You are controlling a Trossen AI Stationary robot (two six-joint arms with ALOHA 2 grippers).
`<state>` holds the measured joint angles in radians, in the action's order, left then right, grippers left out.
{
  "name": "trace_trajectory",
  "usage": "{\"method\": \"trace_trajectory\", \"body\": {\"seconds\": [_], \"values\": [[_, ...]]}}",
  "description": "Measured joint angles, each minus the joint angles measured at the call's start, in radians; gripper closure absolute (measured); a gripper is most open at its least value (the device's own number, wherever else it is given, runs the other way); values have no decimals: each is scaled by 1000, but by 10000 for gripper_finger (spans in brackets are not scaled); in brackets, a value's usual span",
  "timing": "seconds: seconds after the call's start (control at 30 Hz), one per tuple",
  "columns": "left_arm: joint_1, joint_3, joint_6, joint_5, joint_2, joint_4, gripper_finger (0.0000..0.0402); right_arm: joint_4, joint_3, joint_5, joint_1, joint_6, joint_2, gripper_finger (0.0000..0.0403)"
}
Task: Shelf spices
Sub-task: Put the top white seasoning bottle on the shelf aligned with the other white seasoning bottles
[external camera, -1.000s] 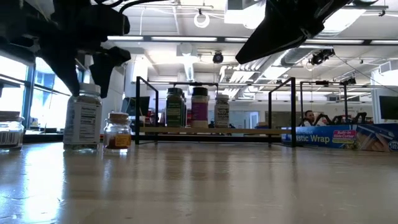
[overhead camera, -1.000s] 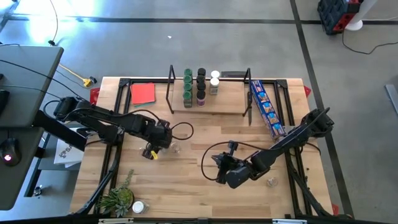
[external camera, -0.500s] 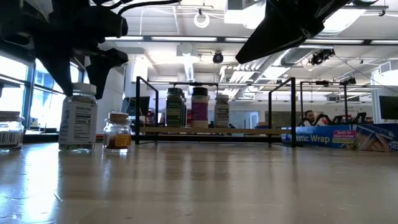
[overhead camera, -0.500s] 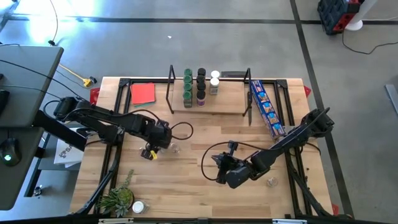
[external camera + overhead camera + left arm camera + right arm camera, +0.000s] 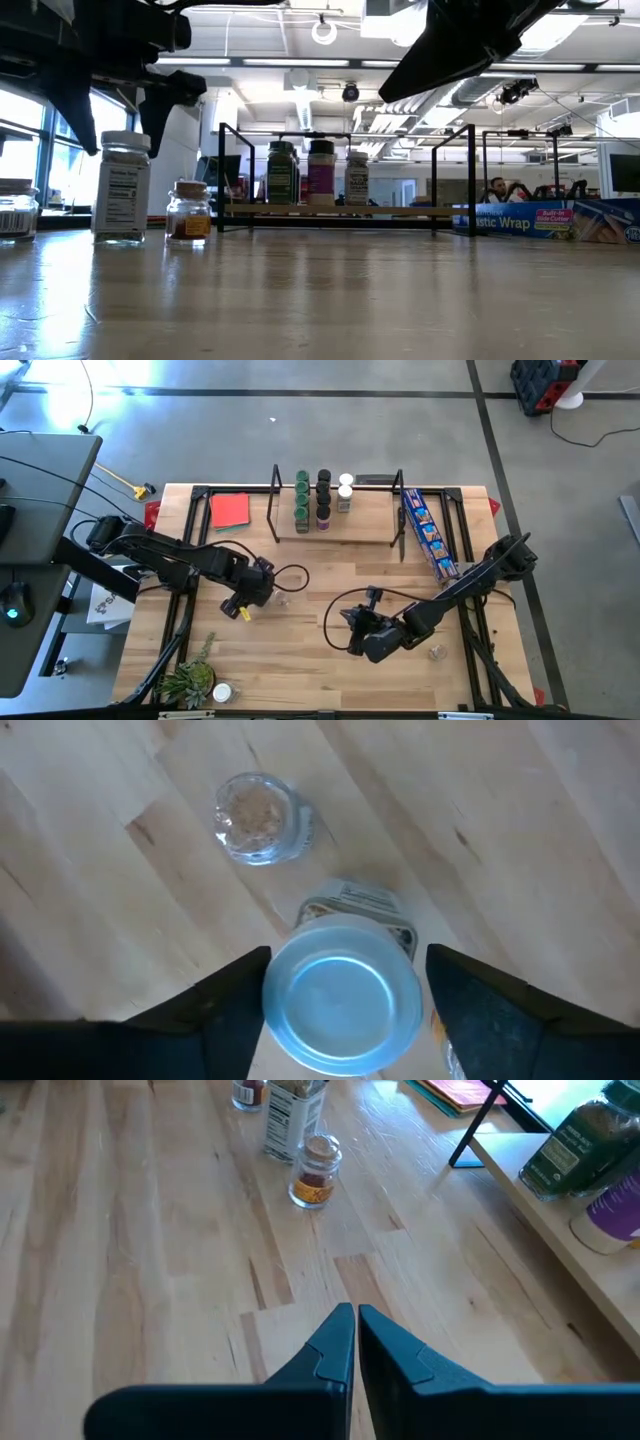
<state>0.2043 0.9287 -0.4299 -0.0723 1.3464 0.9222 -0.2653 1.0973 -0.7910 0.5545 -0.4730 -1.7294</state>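
On the table's left-middle, your left claw has shifted, fingers apart straddling a white-lidded jar, not clamped; shelf well apart. Right claw together, idle.

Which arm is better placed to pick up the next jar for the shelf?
Left. Its pincer hangs open straight over the white-lidded jar, one finger on each side. The right pincer is shut over bare table, away from any jar.
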Motion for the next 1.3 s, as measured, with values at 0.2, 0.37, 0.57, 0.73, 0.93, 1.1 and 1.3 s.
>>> {"method": "trace_trajectory", "body": {"seconds": [0.2,0.37,0.57,0.73,0.93,1.1,1.3], "values": [[0,3,143,0,0,-22,204,-42,0,10,29,-7,24,391],[-3,123,426,-34,25,-53,204,-245,0,15,126,-184,133,391],[-34,492,475,-64,212,-2,204,-419,0,-95,237,-400,247,391],[-75,828,406,-103,430,140,204,-442,0,-179,288,-446,266,391],[-184,1212,392,-128,702,217,204,-464,0,-162,298,-480,252,391],[-322,1428,345,-92,903,257,204,-499,0,-159,299,-547,237,391],[-466,1377,331,-64,945,211,204,-520,0,-157,305,-581,236,391]]}}
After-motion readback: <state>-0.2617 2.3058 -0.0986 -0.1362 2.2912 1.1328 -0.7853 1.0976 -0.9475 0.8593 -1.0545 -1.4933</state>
